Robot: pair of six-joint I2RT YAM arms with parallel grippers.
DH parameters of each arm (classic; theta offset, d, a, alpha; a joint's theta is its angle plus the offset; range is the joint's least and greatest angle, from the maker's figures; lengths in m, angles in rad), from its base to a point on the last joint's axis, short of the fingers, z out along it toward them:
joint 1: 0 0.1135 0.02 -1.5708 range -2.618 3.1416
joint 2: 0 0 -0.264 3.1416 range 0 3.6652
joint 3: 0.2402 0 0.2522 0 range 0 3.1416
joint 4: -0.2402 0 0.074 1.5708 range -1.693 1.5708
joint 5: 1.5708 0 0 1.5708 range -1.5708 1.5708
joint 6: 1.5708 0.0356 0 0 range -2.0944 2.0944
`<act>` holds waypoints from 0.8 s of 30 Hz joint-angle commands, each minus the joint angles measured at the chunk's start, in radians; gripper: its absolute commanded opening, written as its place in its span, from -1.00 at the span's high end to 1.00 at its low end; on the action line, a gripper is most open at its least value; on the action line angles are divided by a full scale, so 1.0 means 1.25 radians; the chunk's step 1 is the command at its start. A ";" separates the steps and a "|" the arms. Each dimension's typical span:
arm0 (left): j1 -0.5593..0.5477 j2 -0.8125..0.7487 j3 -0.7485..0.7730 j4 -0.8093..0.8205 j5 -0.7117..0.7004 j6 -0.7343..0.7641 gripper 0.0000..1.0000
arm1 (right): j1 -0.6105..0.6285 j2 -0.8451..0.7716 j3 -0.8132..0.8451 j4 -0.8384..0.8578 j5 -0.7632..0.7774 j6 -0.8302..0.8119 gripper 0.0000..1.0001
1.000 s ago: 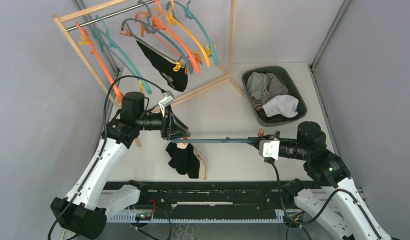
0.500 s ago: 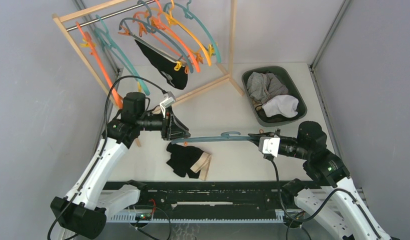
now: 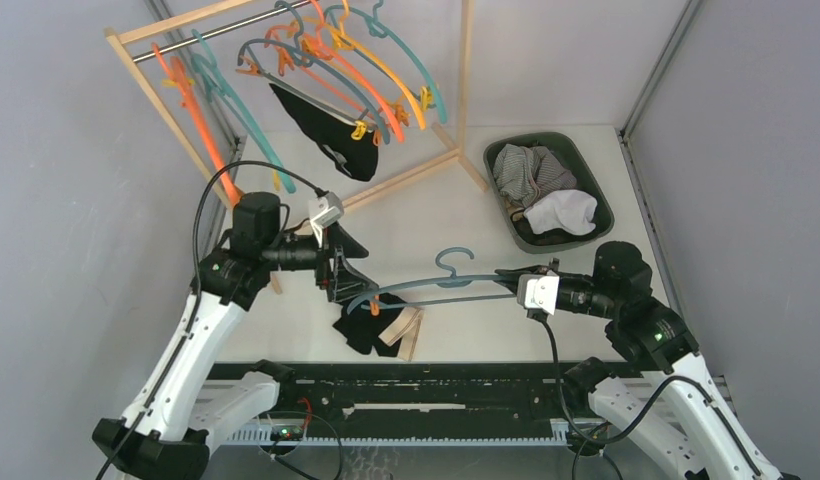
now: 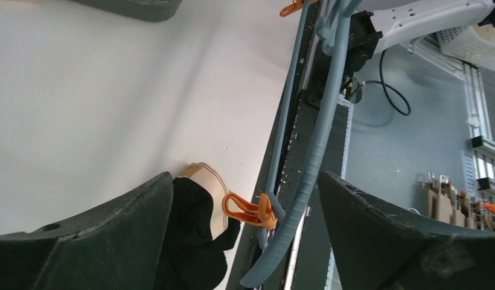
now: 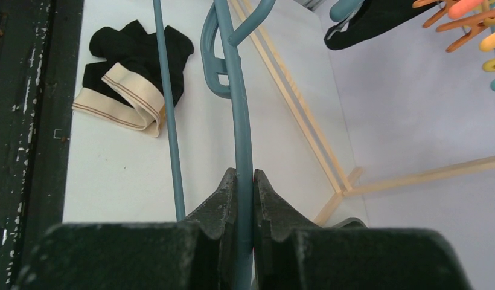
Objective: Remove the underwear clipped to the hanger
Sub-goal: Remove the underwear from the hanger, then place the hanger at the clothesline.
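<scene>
Left pincer [image 4: 245,181] agape, underwear [image 4: 194,248] half-hidden

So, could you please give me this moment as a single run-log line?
left gripper: open near orange clip | right gripper: shut on teal hanger | black underwear: lying on table under hanger

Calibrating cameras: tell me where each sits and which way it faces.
Top external: above, behind the bases, looking down on table, rack, left claw, right claw.
Left wrist: on the left claw, facing the teal hanger over the table; its open fingers show.
Right wrist: on the right claw, shut on the hanger, facing the rack.
Both wrist views share hanger and black underwear.
</scene>
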 commanded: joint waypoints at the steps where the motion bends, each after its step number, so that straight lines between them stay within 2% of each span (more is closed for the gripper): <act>1: -0.003 -0.043 0.080 -0.019 -0.033 0.071 -0.91 | -0.004 0.013 0.012 -0.022 -0.039 -0.020 1.00; 8: -0.009 -0.083 0.122 -0.039 -0.024 0.137 -0.94 | 0.003 0.055 0.045 -0.049 -0.091 0.017 1.00; 16: -0.086 -0.103 0.114 -0.175 -0.069 0.294 -0.69 | 0.005 0.114 0.090 -0.014 -0.175 0.099 1.00; 24: -0.149 -0.101 0.063 -0.198 -0.099 0.329 -0.53 | 0.005 0.141 0.103 0.029 -0.199 0.147 1.00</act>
